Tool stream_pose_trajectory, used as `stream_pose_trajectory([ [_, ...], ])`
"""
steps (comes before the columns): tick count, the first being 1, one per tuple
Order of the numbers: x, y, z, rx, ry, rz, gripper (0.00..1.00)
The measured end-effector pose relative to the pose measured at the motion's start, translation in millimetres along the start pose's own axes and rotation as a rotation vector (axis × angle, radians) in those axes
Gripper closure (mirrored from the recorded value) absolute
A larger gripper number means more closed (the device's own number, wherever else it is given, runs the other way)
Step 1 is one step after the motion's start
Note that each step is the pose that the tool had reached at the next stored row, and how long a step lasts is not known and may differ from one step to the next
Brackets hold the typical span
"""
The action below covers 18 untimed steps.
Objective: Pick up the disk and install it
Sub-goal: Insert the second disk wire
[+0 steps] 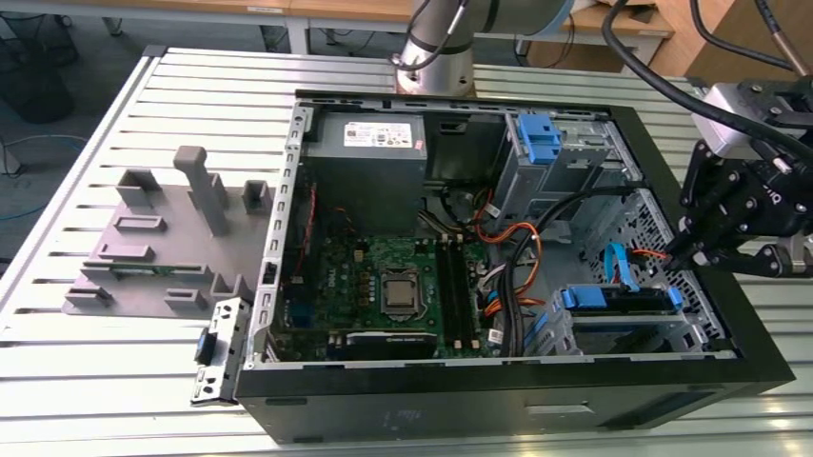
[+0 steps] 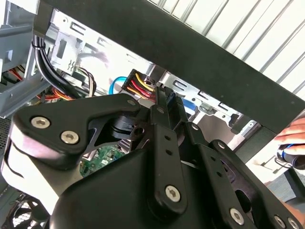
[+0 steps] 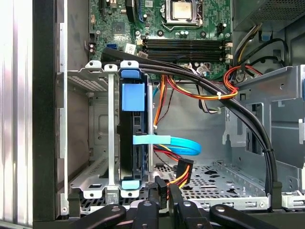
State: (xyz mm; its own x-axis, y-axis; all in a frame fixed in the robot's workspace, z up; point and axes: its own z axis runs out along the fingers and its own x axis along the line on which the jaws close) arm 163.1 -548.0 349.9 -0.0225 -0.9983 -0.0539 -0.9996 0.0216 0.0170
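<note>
Gripper [image 1: 734,255] hovered at right edge of exterior view, over case rim; fingertips appeared together on power connector [image 3: 182,172], low centre of first wrist view. Disk [image 3: 131,143] sat edge-on in drive cage [image 3: 97,138], blue rails visible. Connector likely needs square alignment. Second wrist view alone showed person's hand [image 2: 295,138] at right edge.

Bright, even overhead light; glare whitens the slatted table [image 1: 76,352]; the computer case [image 1: 508,400] interior sits shadowed.
</note>
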Motion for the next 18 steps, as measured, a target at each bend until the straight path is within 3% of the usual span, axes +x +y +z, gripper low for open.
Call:
stream_pose_trajectory([
  [12,-1.2,-0.7,0.3,0.0,-0.0002,0.0,0.78],
  [13,-1.2,-0.6,0.3,0.0,-0.0002,0.0,0.84],
  [16,-1.3,-0.6,0.3,0.0,-0.0002,0.0,0.84],
  [18,-1.4,2.6,0.3,0.0014,-0.0005,0.0,0.84],
])
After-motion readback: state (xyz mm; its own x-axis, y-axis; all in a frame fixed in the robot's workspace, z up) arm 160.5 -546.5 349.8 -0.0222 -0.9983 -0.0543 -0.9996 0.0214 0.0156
